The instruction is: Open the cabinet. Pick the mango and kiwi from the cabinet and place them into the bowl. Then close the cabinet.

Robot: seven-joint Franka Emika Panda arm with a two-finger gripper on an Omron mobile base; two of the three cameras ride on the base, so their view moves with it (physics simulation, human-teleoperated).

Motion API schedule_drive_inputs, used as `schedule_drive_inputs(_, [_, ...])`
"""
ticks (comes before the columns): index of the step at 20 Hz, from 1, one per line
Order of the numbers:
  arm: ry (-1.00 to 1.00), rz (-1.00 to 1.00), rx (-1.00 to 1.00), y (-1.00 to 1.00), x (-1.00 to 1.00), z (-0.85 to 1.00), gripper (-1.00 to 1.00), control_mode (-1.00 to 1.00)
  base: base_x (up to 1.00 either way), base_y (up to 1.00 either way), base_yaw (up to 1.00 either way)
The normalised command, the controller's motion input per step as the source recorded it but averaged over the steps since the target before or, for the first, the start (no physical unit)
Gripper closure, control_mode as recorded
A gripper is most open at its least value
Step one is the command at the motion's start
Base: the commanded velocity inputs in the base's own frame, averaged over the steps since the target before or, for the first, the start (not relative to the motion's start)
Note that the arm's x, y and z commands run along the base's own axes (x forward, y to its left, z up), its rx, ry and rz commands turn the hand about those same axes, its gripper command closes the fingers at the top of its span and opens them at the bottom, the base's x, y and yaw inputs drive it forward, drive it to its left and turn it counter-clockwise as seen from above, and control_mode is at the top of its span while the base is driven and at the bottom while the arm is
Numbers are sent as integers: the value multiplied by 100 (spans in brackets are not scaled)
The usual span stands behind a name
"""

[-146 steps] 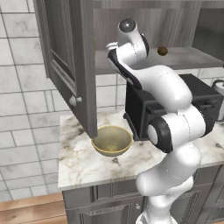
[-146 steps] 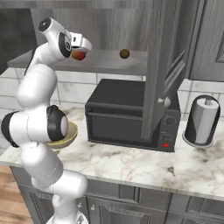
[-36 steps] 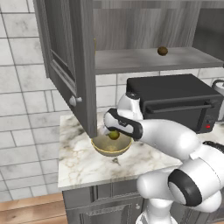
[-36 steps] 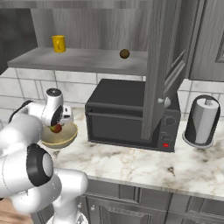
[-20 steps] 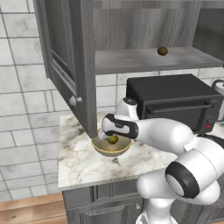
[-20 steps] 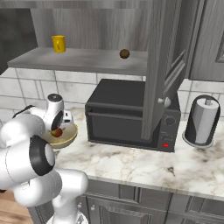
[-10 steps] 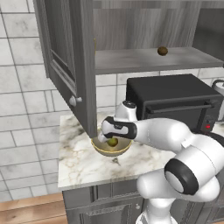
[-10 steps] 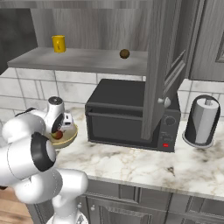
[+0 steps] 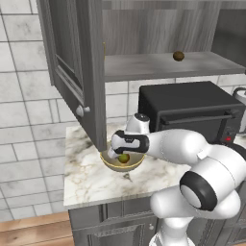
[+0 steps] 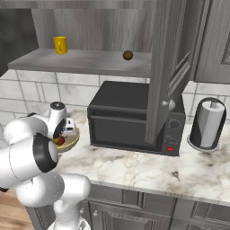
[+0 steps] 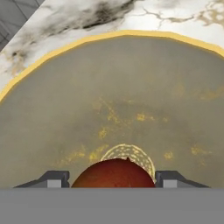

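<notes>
My hand (image 11: pixel 113 180) sits low inside the bowl (image 11: pixel 52 113), fingers spread either side of the mango (image 11: pixel 113 174) — no longer pinching it. I should lift straight up, clear of the rim, then reach for the kiwi (image 10: pixel 128 55) on the cabinet (image 10: pixel 164 67) shelf.

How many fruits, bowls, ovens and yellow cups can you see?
Fruits: 2, the mango in the bowl and the kiwi on the cabinet shelf
Bowls: 1
Ovens: 1
Yellow cups: 1
Total: 5
</notes>
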Motion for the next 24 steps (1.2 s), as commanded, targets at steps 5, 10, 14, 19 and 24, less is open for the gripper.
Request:
schedule_drive_inputs(5, [6, 0, 0, 0, 1, -1, 100, -100, 0, 0, 0])
schedule_drive_inputs(10, [7, 0, 0, 0, 1, -3, -100, -100, 0, 0, 0])
schedule_drive_inputs(14, [1, 0, 0, 0, 8, -3, -100, -100, 0, 0, 0])
schedule_drive_inputs(19, [0, 0, 0, 0, 12, 0, -100, -100, 0, 0, 0])
schedule_drive_inputs(24, [0, 0, 0, 0, 0, 7, -100, -100, 0, 0, 0])
